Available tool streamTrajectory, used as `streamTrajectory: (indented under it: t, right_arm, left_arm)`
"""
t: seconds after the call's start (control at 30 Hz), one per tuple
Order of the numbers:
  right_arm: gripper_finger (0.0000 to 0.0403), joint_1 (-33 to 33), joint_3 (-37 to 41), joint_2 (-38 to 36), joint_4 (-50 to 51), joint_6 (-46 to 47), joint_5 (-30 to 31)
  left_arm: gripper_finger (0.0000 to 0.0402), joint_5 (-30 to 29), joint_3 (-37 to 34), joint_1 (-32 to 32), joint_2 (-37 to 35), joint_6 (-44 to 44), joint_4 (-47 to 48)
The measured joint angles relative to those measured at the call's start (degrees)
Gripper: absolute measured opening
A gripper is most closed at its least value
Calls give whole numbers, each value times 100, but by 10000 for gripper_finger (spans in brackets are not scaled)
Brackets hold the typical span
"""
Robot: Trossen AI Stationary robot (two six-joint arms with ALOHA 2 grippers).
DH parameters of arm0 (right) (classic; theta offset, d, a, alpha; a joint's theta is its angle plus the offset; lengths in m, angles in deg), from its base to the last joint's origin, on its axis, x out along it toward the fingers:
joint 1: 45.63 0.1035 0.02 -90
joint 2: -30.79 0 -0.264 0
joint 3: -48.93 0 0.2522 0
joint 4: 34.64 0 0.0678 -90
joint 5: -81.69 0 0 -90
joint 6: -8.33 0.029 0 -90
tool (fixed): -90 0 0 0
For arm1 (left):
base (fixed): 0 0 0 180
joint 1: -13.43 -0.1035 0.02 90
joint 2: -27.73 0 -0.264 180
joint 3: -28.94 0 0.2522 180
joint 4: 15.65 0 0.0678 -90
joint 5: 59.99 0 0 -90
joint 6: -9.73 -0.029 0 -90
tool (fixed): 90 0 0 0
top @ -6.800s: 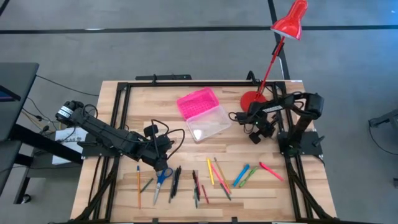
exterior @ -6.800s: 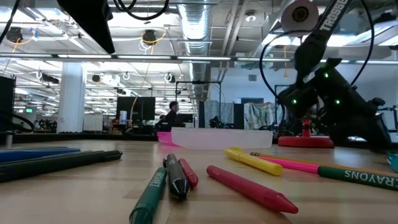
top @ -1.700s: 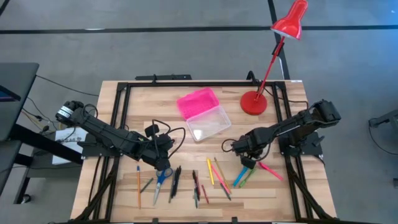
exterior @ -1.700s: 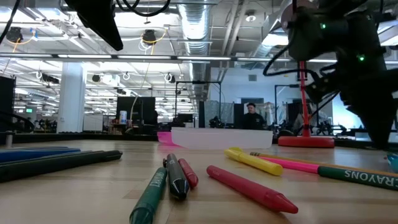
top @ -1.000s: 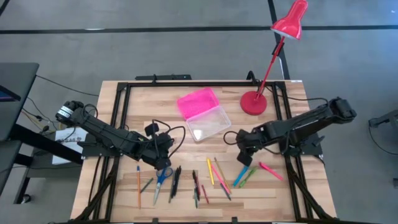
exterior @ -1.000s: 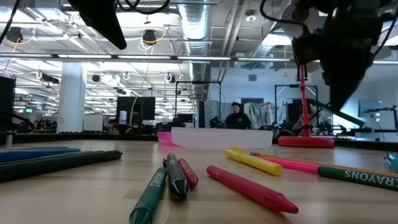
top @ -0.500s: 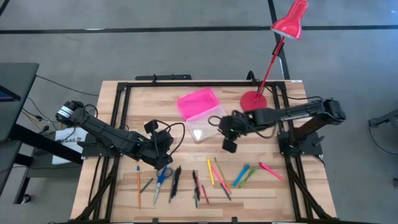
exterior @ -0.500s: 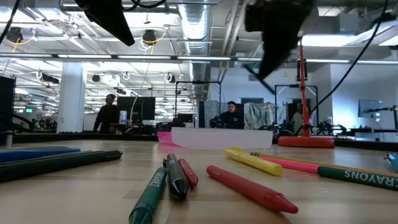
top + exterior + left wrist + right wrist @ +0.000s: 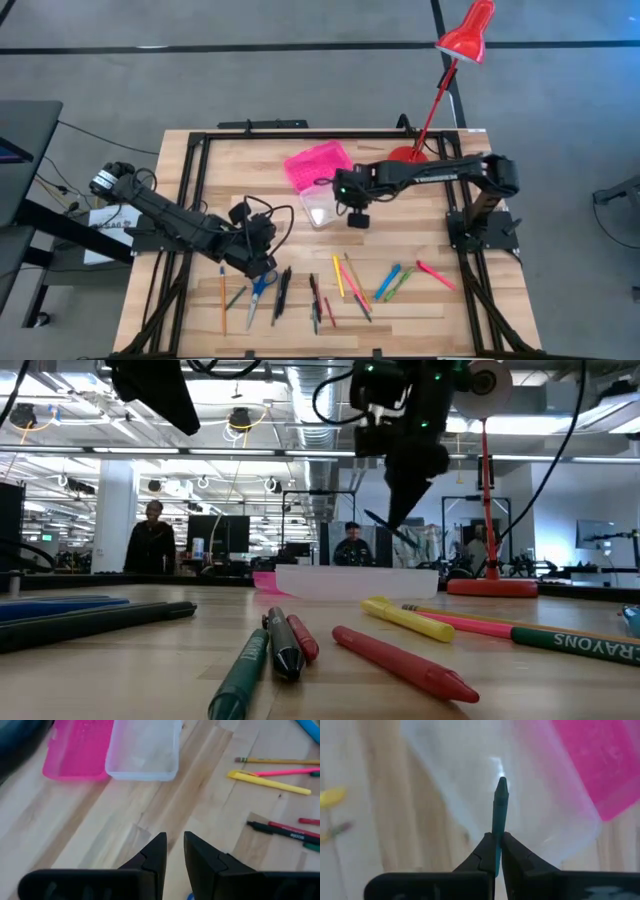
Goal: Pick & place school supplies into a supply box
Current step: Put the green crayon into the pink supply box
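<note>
Clenched on a thin teal crayon (image 9: 499, 815), the right end effector (image 9: 357, 218) hangs over the clear-based, pink-lidded plastic supply box (image 9: 325, 185) and should release only once centred above the base, clear of the red desk lamp (image 9: 440, 80); the left end effector (image 9: 172, 851), slightly parted and empty, waits over the wooden bench (image 9: 520, 325) near the blue-handled scissors (image 9: 260, 290).

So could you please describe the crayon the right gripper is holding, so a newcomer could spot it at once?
Start at the pencil case, pink lid open, on the table's far half. The right gripper hovers over its clear tray, pinching a teal crayon. It is the only supply off the table.
</note>
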Motion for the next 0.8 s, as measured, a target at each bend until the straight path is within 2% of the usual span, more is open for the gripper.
streamTrajectory:
  t: [0.23, 0.47, 0.67, 0.8]
  right_arm:
    - [0, -98, -147, 54, -394, -834, 10]
    - [0, -296, -150, 169, -387, -230, 76]
    - [0, -59, -139, 393, -434, -1051, 27]
    - [0, 19, -137, 565, -655, -1078, 140]
  left_arm:
    - [61, -11, 2, 44, 0, 10, -1]
    - [61, -114, 2, 44, 0, 12, -7]
    - [61, -121, 2, 44, 2, -8, -2]
    - [61, -148, 2, 44, 2, 8, -16]
